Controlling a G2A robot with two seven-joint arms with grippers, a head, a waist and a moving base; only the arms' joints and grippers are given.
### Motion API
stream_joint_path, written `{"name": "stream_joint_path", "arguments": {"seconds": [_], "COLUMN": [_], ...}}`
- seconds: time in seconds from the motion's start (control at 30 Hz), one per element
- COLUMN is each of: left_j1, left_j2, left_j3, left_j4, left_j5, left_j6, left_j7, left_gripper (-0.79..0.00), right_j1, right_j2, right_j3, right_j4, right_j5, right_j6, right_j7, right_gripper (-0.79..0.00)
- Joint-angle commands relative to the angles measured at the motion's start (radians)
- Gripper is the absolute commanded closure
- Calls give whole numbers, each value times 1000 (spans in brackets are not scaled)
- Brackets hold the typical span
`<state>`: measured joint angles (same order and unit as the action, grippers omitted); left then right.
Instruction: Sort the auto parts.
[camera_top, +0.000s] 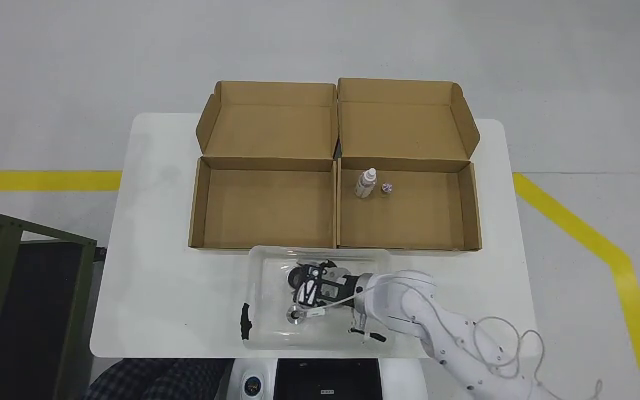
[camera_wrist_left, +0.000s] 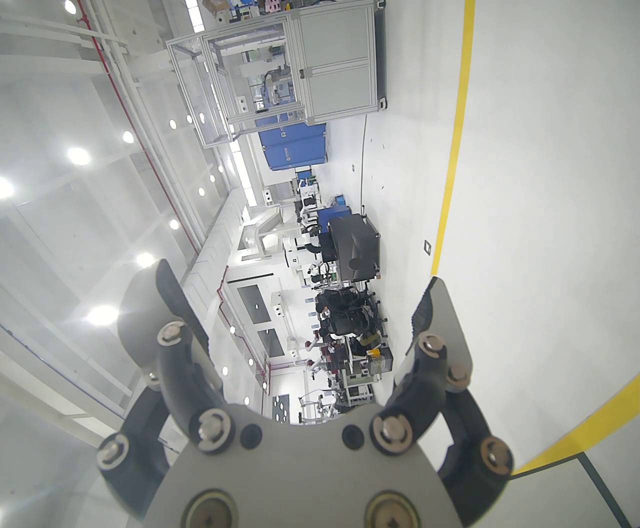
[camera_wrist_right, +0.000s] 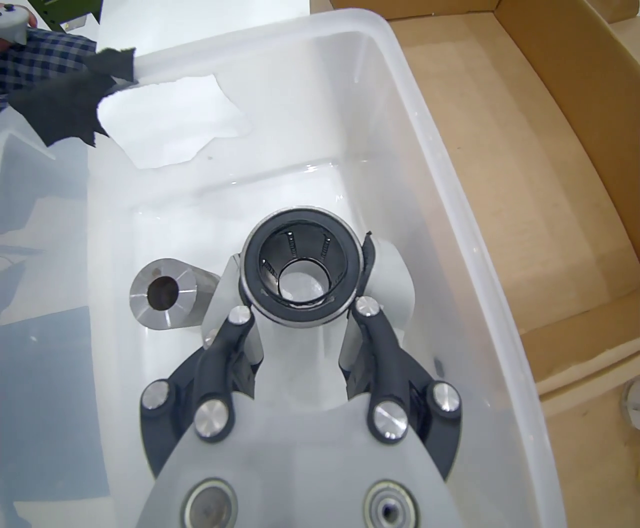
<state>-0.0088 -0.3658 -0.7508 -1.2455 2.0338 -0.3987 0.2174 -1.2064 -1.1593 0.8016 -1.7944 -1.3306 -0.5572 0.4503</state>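
The white tabletop (camera_top: 160, 200) carries it all. Along its far edge sit two flat cardboard boxes side by side, lids folded back: the left box (camera_top: 262, 205) and the right box (camera_top: 410, 215). Up against their near walls, at the middle of the tabletop's near edge, sits the clear plastic bin (camera_top: 262, 262).

The right arm (camera_top: 440, 320) comes in from the near right corner and its wrist hangs over the bin. From above, the right gripper (camera_top: 310, 290) merges with dark parts underneath, so they are hard to separate there.

The right wrist view is far clearer. The right gripper (camera_wrist_right: 302, 265) is down inside the bin, jaws clamped on either side of a linear bearing (camera_wrist_right: 300, 240). It is a steel sleeve with black end rings, and its bore faces the camera with rows of balls showing inside. The fingers hide the lower body of the sleeve. Just beside it on the bin floor lies a silver bored cylinder (camera_wrist_right: 162, 300), partly behind one finger.

The left gripper (camera_wrist_left: 300, 277) points out at the room, jaws spread wide with nothing between them.

In the right box, near its far left corner, lies a small white bottle-shaped part (camera_top: 366, 182). A tiny round piece (camera_top: 388, 188) sits just beside it, too small to identify. A ragged black scrap (camera_wrist_right: 65, 100) sits at the bin's end wall; what it is I cannot tell.
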Motion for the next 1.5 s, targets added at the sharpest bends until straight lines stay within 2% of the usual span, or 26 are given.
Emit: {"name": "stream_joint_path", "arguments": {"seconds": [0.0,0.3,0.6,0.8,1.0,1.47], "left_j1": [0,0,0,0,0,0], "left_j2": [0,0,0,0,0,0], "left_j3": [0,0,0,0,0,0], "left_j4": [0,0,0,0,0,0], "left_j5": [0,0,0,0,0,0], "left_j6": [0,0,0,0,0,0], "left_j7": [0,0,0,0,0,0], "left_gripper": [-785,-785,-785,-785,-785,-785], "right_j1": [-10,-67,-126,-134,-89,49], "right_j2": [4,25,52,61,60,37], "right_j3": [14,96,240,314,326,279], "right_j4": [-14,-81,-175,-187,-143,-51], "right_j5": [19,149,328,471,632,727], "right_j6": [-16,-90,-119,-92,-45,116], "right_j7": [-2,-10,-13,-3,64,74], "right_gripper": [0,0,0,0,0,0]}}
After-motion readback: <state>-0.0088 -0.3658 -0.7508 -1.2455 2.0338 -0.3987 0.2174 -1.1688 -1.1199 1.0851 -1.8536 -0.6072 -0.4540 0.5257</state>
